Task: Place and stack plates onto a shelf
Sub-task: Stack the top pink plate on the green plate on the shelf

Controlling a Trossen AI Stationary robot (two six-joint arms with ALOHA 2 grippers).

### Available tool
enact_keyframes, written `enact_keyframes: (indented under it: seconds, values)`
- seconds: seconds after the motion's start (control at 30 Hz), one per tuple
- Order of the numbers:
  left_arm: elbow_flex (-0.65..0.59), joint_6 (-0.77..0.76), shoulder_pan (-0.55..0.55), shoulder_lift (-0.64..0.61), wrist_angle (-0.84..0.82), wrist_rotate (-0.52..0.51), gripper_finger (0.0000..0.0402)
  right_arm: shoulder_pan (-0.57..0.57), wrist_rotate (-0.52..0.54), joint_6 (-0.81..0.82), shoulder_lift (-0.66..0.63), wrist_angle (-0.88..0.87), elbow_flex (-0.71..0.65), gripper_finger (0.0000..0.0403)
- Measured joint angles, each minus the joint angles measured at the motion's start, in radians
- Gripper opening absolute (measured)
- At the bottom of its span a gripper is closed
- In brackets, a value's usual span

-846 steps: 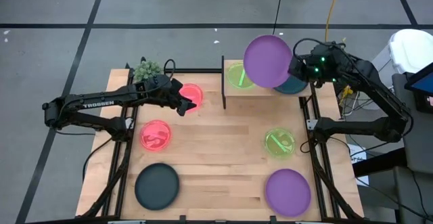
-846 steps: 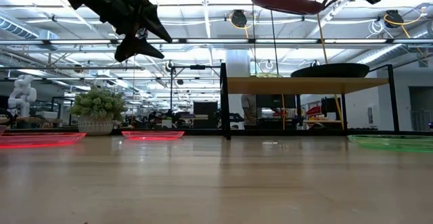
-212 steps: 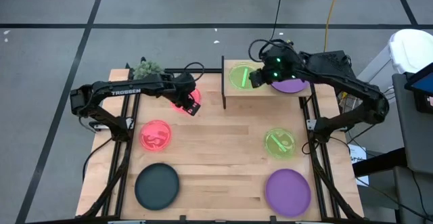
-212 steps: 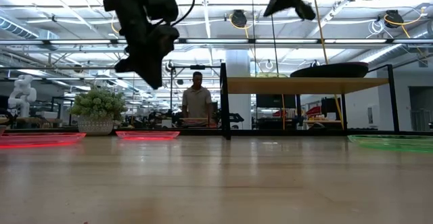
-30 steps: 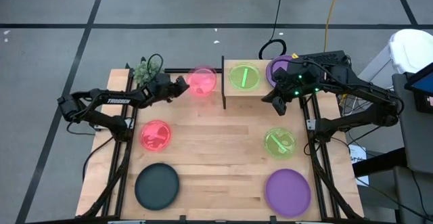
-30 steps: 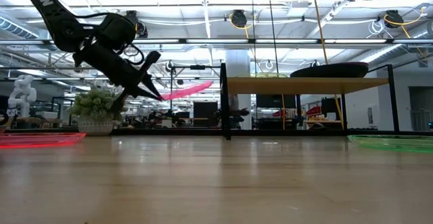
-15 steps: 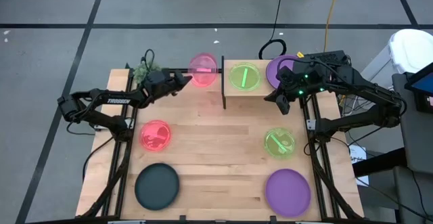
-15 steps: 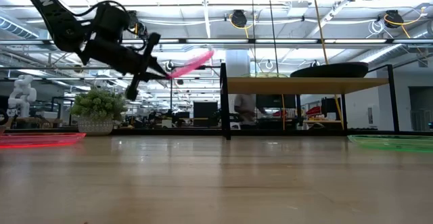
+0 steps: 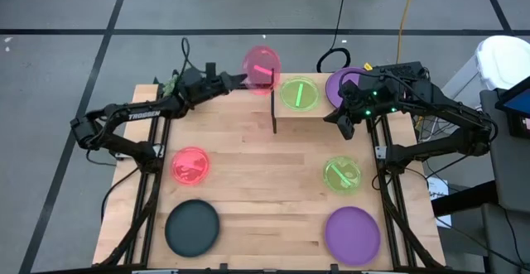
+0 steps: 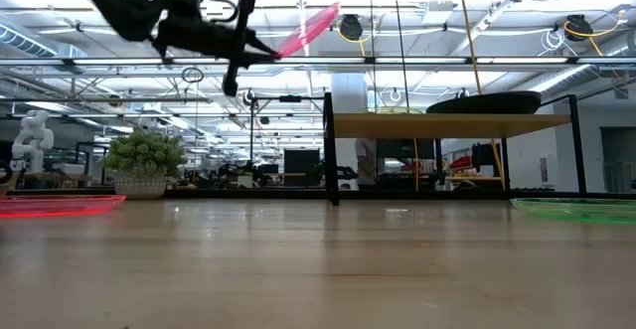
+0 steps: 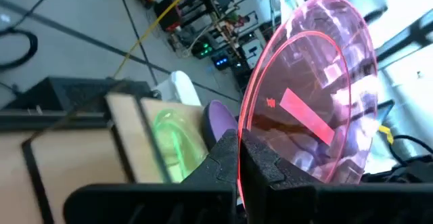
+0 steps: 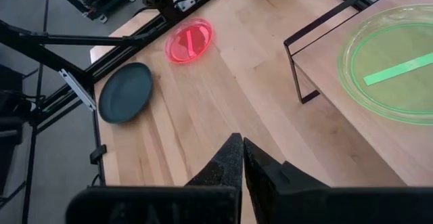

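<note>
My left gripper [image 9: 238, 79] is shut on a translucent pink plate [image 9: 262, 64], high in the air at the table's far edge, just left of the shelf [image 9: 286, 115]. In the low view the pink plate [image 10: 310, 28] is above the shelf top [image 10: 447, 122]. A green plate [image 9: 299, 93] and a purple plate [image 9: 342, 85] lie on the shelf. My right gripper [image 9: 339, 127] hangs shut with nothing in it, over the shelf's near right corner. On the table lie another pink plate [image 9: 190, 165], a dark teal plate [image 9: 192, 228], a green plate [image 9: 342, 175] and a purple plate [image 9: 352, 234]. My left gripper pinches the pink plate's rim [image 11: 242, 140] between its two fingers [image 11: 260, 166], on the side of the plate nearest the arm. The fingers lie about level and come from the table's left. The plate is lifted clear and stands out beyond the fingertips, tilted with its free edge up.
A small spiky plant [image 10: 144, 160] stands at the table's far left corner, behind my left arm. The shelf's dark side frame [image 9: 273, 100] stands upright just right of the held plate. The middle of the tabletop [image 9: 265, 183] is bare wood.
My left gripper has risen from below shelf height to well above the shelf top, carrying the pink plate toward the shelf's left side. The wrist has turned, and the plate has tipped from nearly flat to steeply tilted.
</note>
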Motion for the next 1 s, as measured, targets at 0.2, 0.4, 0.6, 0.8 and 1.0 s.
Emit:
enact_keyframes:
  seconds: [0.2, 0.4, 0.6, 0.8, 1.0]
  values:
    - [0.197, 0.16, 0.0, 0.0, -0.276, 0.001, 0.0001, 0.0, -0.002, 0.006, -0.003, 0.0, 0.0, 0.0]
    - [0.331, 0.261, 0.0, 0.0, -0.416, -0.031, 0.0001, 0.0, 0.019, -0.015, -0.007, 0.0, 0.0, 0.0]
    - [0.4, 0.288, 0.0, 0.023, -0.422, -0.056, 0.0001, 0.0, 0.026, -0.072, -0.008, -0.001, 0.0, 0.0]
    - [0.471, 0.288, -0.008, 0.077, -0.42, -0.057, 0.0001, 0.0, 0.026, -0.179, -0.008, -0.001, 0.0, 0.0]
    - [0.552, 0.298, -0.034, 0.155, -0.42, -0.057, 0.0001, 0.0, 0.021, -0.189, -0.022, -0.001, 0.0, 0.0]
